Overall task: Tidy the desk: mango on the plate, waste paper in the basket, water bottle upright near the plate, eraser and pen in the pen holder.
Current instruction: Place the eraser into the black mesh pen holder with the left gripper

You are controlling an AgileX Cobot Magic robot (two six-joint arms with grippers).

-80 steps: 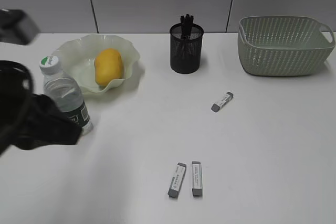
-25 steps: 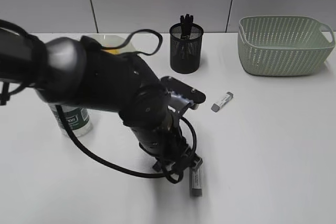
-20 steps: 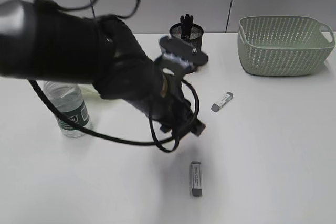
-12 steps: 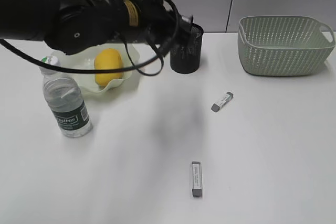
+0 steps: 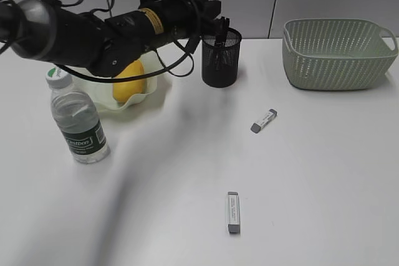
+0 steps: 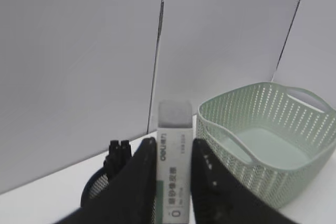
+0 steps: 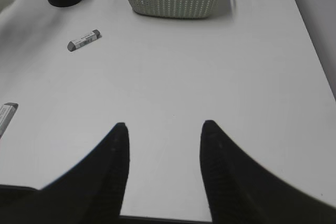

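My left gripper [image 5: 216, 24] hovers at the rim of the black mesh pen holder [image 5: 221, 60], shut on an eraser [image 6: 174, 166] with a white sleeve and a grey tip, held upright. Black pen tops [image 6: 118, 150] stick out of the holder. The mango [image 5: 127, 80] lies in the wavy green plate [image 5: 157, 66], partly behind my left arm. Beside the plate, the water bottle [image 5: 78, 121] stands upright. Two more erasers [image 5: 264, 120] [image 5: 232, 212] lie on the desk. The right gripper [image 7: 164, 127] is open over bare desk. No waste paper is in view.
The green woven basket [image 5: 336, 54] stands at the back right, its inside showing bare in the left wrist view [image 6: 273, 145]. My left arm spans from the left edge across the plate to the pen holder. The desk's near edge [image 7: 168, 217] runs just below the right fingers.
My left arm has lifted one of the two front erasers off the desk and carried it back and up to the pen holder. One eraser stays at the front.
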